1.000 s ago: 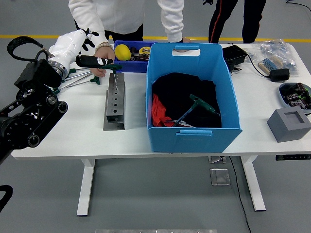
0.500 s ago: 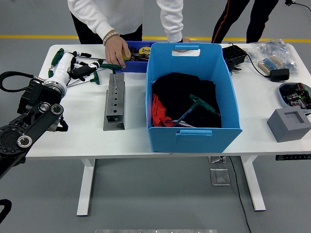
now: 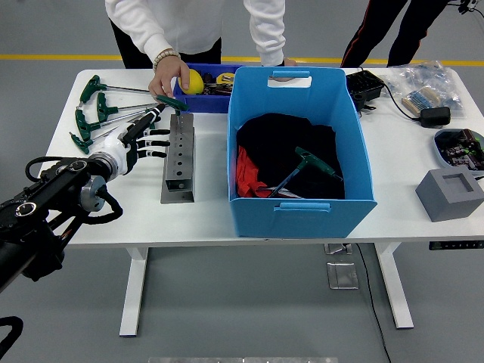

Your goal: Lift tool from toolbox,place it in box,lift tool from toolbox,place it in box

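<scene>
The left robot hand (image 3: 144,136), black-fingered on a white wrist, reaches in with its fingers spread wide and holds nothing, its tips just beside the grey metal tool holder (image 3: 179,157), an upright block with a row of round holes. Left of it, several green T-handle wrenches (image 3: 97,113) with thin steel shafts lie on the white surface (image 3: 106,212). A person's hand (image 3: 169,76) rests at the small blue tray (image 3: 204,94), by a yellow ball (image 3: 194,81). One green-handled wrench (image 3: 308,166) lies on dark cloth inside the large blue plastic box (image 3: 299,204).
</scene>
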